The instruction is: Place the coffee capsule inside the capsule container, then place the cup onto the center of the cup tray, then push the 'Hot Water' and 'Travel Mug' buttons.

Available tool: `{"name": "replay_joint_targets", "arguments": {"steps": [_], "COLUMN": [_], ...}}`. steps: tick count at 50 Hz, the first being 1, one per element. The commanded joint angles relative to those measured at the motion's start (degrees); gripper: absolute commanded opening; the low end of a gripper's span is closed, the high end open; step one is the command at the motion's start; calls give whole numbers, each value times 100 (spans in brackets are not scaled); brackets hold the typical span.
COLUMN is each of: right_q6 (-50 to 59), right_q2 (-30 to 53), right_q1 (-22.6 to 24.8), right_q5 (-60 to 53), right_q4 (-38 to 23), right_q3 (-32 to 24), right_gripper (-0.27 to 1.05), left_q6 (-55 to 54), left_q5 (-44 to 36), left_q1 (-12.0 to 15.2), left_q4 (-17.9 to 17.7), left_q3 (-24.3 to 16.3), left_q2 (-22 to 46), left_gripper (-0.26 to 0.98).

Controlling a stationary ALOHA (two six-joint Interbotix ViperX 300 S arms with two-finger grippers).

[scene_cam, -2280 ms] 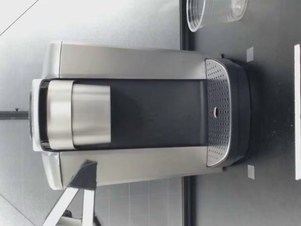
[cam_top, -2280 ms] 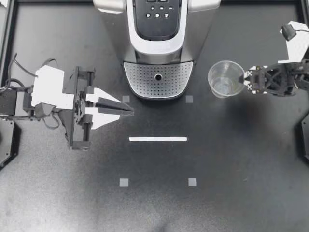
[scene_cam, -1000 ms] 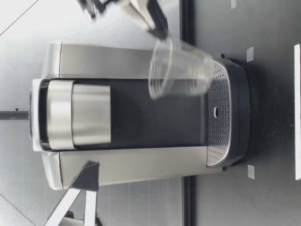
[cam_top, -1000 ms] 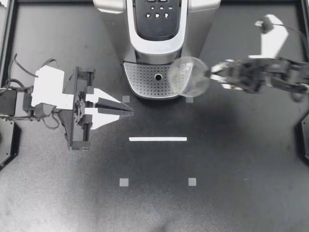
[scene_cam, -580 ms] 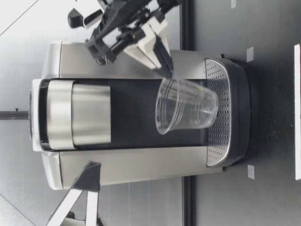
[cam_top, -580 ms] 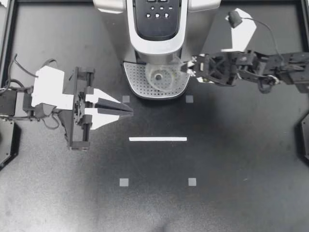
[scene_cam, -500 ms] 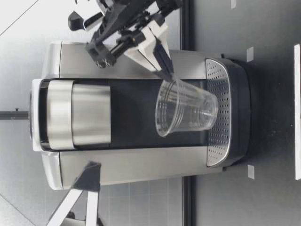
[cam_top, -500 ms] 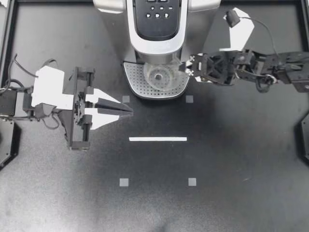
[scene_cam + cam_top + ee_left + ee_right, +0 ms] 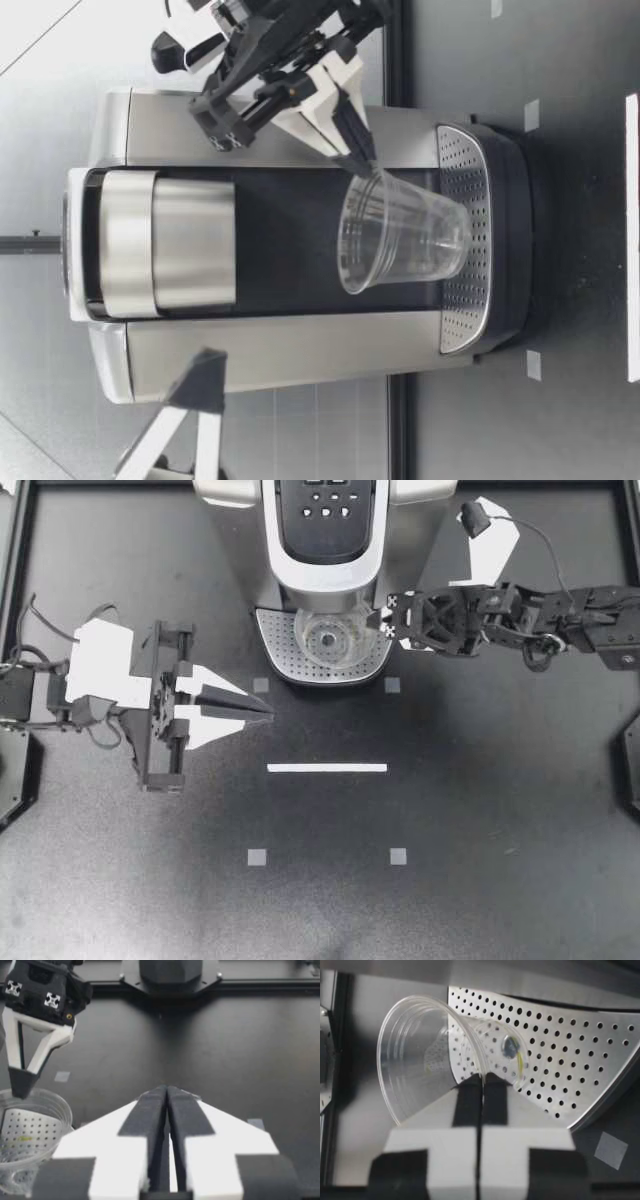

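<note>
Status: my right gripper (image 9: 383,622) has the cup (image 9: 328,637) pinched by its rim wall, one finger inside and one outside, closed down to the thickness of the plastic. Right wrist view confirms it: fingers tight on the wall, cup mouth tipped toward me.

The cup is over the cup tray (image 9: 285,658), roughly mid-tray from above. Low view shows it tilted, base down at the perforated plate. Can't tell if the base touches or hangs just above. So it's not upright and not released.

My left gripper (image 9: 266,709) is fully closed, fingers pressed together, holding nothing. It's parked over the table (image 9: 450,810), well apart from the coffee machine (image 9: 325,575).

No capsule visible in any view. The brew head (image 9: 165,245) looks closed, so I judge step one done, but can't verify.

Remaining:
- Level the cup, seat it flat at tray centre, open and back out.
- Press the two buttons on the control panel (image 9: 327,510). Neither gripper is near it.

Risk: the cup looks light and may tip on release.
</note>
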Motion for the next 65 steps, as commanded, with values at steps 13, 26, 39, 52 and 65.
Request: {"name": "replay_joint_targets", "arguments": {"steps": [13, 26, 39, 52, 65], "right_q6": [-18, -26, -35, -53, -53], "right_q2": [-44, -26, -62, -290, -668], "right_q1": [26, 26, 26, -9, -26], "right_q5": [-18, -18, -18, -9, 0], "right_q4": [-9, -18, -26, -18, -35], "right_q3": [-149, -211, -202, -9, 290], "right_gripper": [8, 35, 45, 45, 45], "left_q6": [-9, -9, -70, -97, -176], "left_q5": [-62, -53, -53, -62, -62], "left_q1": [-9, -9, -9, -9, -9], "left_q4": [-9, -9, -9, -9, -9], "left_q3": [-44, -44, -35, 9, 44], "left_q2": [-105, -114, -114, -132, -193], "left_gripper": [13, 13, 13, 13, 13]}}
